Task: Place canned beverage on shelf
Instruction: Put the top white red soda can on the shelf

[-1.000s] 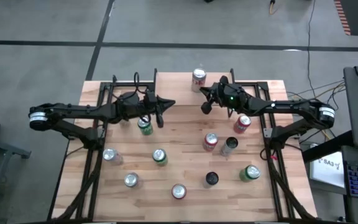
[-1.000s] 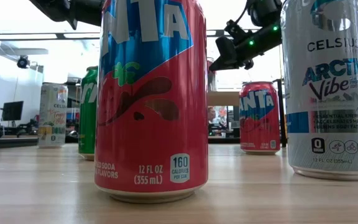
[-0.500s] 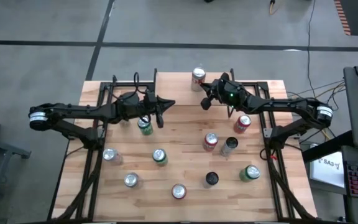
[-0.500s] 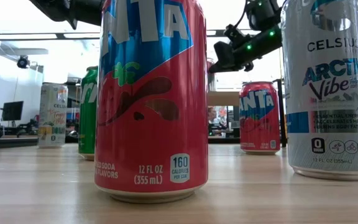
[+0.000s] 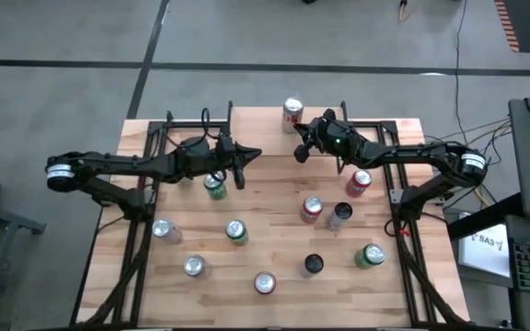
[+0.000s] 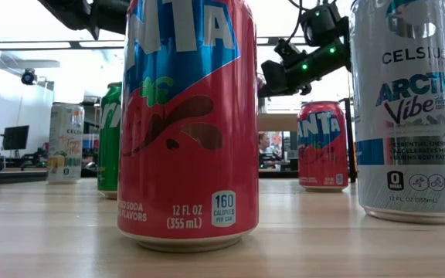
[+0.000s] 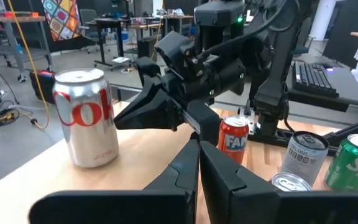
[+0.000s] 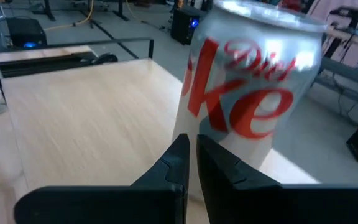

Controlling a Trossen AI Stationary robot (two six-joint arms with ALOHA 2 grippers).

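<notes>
A silver Diet Coke can (image 5: 293, 112) (image 7: 86, 118) (image 8: 247, 93) stands upright on its base on the shelf (image 5: 265, 129) at the table's far edge. My right gripper (image 5: 299, 154) (image 8: 191, 146) (image 7: 122, 118) is shut and held level in the air, pointing at the can's side, touching it. The high view shows no gap between them. My left gripper (image 5: 249, 154) (image 7: 199, 155) is shut and also level, hovering left of centre and pointing toward the right arm, with nothing in it.
Several cans stand loose on the tabletop: a green one (image 5: 213, 187) under the left arm, red ones (image 5: 358, 182) (image 5: 311, 210), a dark one (image 5: 313, 265) and a green one (image 5: 369, 256). A Fanta can (image 6: 188, 123) and a Celsius can (image 6: 408, 108) fill the low view.
My right gripper has edged toward the table's far edge and the Diet Coke can, sinking slightly and staying shut. The can has moved slightly.
</notes>
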